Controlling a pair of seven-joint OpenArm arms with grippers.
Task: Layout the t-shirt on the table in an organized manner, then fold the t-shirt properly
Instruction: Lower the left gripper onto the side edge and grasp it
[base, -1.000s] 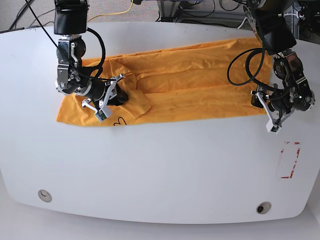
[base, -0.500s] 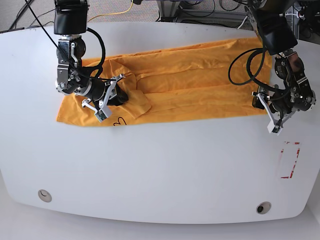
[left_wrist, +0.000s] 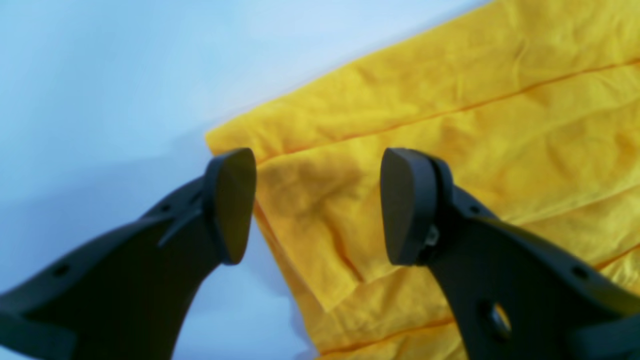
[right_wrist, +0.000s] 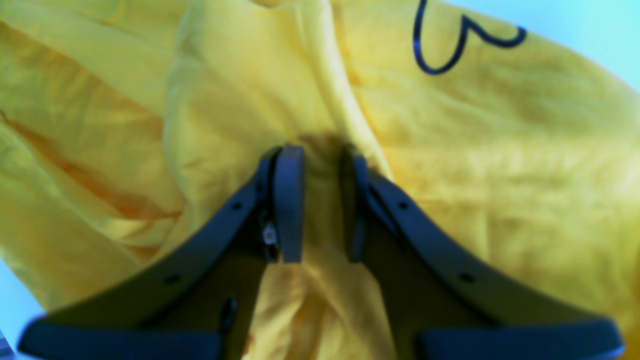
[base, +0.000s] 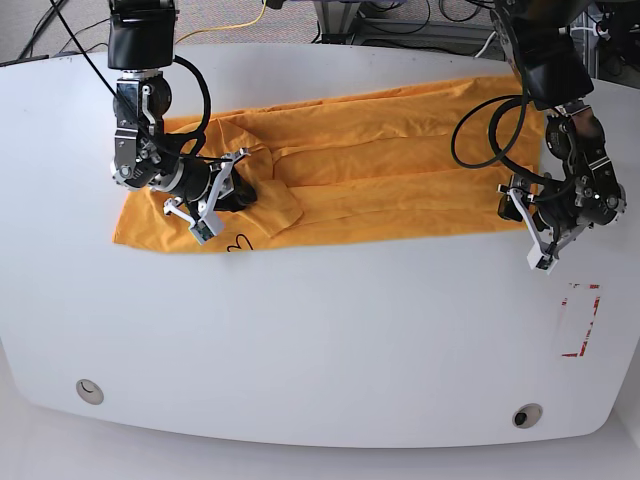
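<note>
T-shirt (base: 380, 170) fold pinched in right tool (right_wrist: 320, 200), corner beneath wide-open, empty left tool (left_wrist: 317, 205)

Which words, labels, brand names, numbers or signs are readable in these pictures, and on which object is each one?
Black cursive script on the t-shirt: only a curl shows beside the right gripper; the rest is folded under, so no word can be read.
Red marks on the table: a rectangle outline, not letters or numbers.
No other text, brand or number is legible.
</note>
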